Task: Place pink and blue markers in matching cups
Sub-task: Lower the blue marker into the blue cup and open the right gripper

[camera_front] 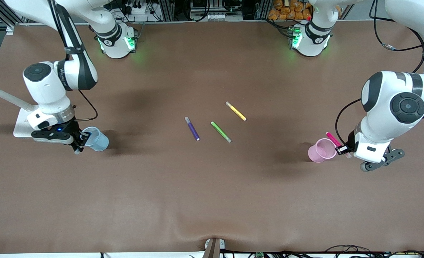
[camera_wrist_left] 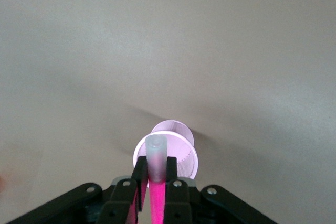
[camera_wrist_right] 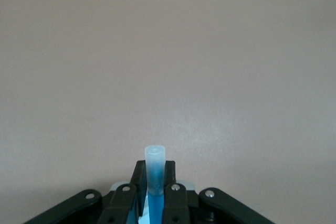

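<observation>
Over at the left arm's end of the table, the left gripper (camera_front: 342,149) hangs just beside the pink cup (camera_front: 322,150), its fingers (camera_wrist_left: 139,178) pinched tight on the pink marker (camera_front: 332,139). The marker's magenta body sticks up out of the grip in the front view, and in the left wrist view its pale grey end (camera_wrist_left: 156,156) points at the cup's rim (camera_wrist_left: 167,156).

At the right arm's end, the right gripper (camera_front: 79,139) sits against the rim of the blue cup (camera_front: 96,139), fingers (camera_wrist_right: 138,179) closed on the blue marker (camera_wrist_right: 155,169), whose pale end pokes out past the fingertips. The marker is hard to pick out in the front view.

In the middle of the brown table (camera_front: 212,200) lie three loose pens, well apart from both cups: a purple pen (camera_front: 192,128), a green pen (camera_front: 221,132) and a yellow pen (camera_front: 236,111).
</observation>
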Motion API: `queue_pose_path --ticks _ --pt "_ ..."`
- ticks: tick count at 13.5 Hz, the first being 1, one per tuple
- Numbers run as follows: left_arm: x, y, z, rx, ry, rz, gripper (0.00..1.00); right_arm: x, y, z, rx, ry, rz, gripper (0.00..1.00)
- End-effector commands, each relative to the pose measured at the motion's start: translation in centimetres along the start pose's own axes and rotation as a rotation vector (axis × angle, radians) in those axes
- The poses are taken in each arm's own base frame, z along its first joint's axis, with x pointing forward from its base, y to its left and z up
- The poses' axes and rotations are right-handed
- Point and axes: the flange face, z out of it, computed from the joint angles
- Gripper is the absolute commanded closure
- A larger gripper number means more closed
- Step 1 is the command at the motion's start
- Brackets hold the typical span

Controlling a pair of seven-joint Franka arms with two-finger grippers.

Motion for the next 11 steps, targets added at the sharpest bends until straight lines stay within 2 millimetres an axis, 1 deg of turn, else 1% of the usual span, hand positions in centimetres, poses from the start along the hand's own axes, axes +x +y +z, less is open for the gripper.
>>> queue_pose_path --ticks 1,3,4,6,7,8,9,11 --pt "-0.2 -0.3 -0.4 0.005 0.032 0.010 1.00 -1.1 0.4 0.4 0.003 0.006 -0.016 1.00" --pt "-0.3 -0.2 -0.4 0.003 0.038 0.013 1.00 -1.5 1.0 1.3 -0.002 0.022 -0.011 1.00" --pt "-0.2 -0.4 -0.4 -0.001 0.047 0.012 1.00 -2.0 1.3 2.1 -0.003 0.030 -0.008 1.00" --pt "-0.6 -0.3 -0.2 -0.006 0.066 0.023 1.00 -2.6 1.2 2.6 -0.001 0.032 -0.012 1.00" --pt "-0.8 -0.4 0.1 0.011 0.087 0.044 1.00 -2.6 1.2 2.6 -0.002 0.029 -0.005 0.89" --pt "-0.8 -1.0 0.5 0.021 0.104 0.051 1.00 -2.6 1.1 2.7 -0.002 0.024 0.001 0.54" --pt "-0.8 -1.4 0.6 0.017 0.112 0.050 1.00 -2.5 1.1 2.6 -0.002 0.028 0.016 0.01" --pt "-0.9 -1.4 0.8 0.017 0.116 0.053 1.00 -1.8 1.1 2.3 -0.004 0.025 0.020 0.00"
